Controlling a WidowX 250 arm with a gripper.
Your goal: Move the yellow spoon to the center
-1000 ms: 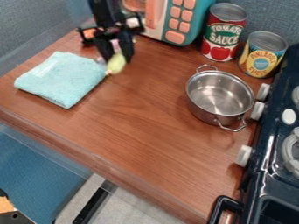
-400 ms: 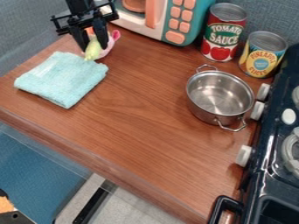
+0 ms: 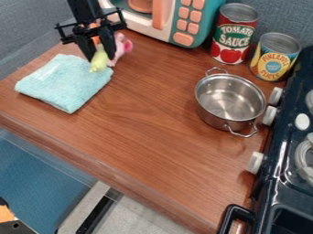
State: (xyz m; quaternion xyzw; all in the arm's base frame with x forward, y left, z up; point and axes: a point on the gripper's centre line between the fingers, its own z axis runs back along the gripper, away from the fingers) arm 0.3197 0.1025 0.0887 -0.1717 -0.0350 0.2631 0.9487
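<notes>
1. Tool [image 3: 102,56] is observed above the upper-left part of the wooden table [image 3: 149,130], pointed downward; yellow spoon [image 3: 98,63] is grasped between its two fingers.
2. Spoon is located at the upper-right corner of the folded light-blue cloth [image 3: 64,82] – well apart from the table's middle. Contact with the cloth cannot be confirmed.
3. Pink object [image 3: 123,48] is noted just beside the tool, partly hidden; its identity cannot be determined.
4. Metal pot [image 3: 229,103], two-handled, is seated upright at the right, near the stove [image 3: 269,199].
5. Red can [image 3: 232,39] and yellow can [image 3: 275,57] are stood upright behind the pot – the red one nearer the toy microwave [image 3: 207,23].
</notes>
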